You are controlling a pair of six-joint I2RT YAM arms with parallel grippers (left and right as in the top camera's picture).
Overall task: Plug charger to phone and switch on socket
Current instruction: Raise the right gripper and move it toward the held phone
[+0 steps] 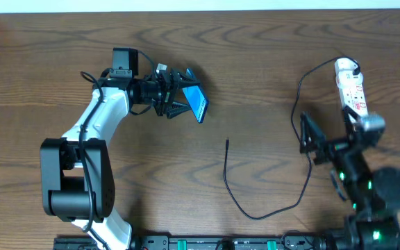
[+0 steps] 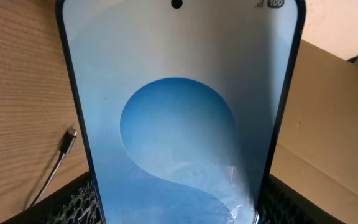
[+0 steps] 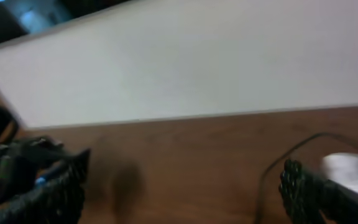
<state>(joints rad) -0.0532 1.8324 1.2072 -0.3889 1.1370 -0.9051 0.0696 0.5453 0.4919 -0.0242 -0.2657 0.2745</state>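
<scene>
My left gripper is shut on the phone, holding it tilted above the table; its blue screen fills the left wrist view between the fingers. The charger cable lies loose on the table, its small plug tip to the right of and below the phone. The tip also shows in the left wrist view. The cable runs up to the white socket strip at the far right. My right gripper is open and empty, raised just left of the strip, which shows blurred in the right wrist view.
A wooden table carries everything. A white wall lies beyond the table's far edge. A cardboard surface shows behind the phone in the left wrist view.
</scene>
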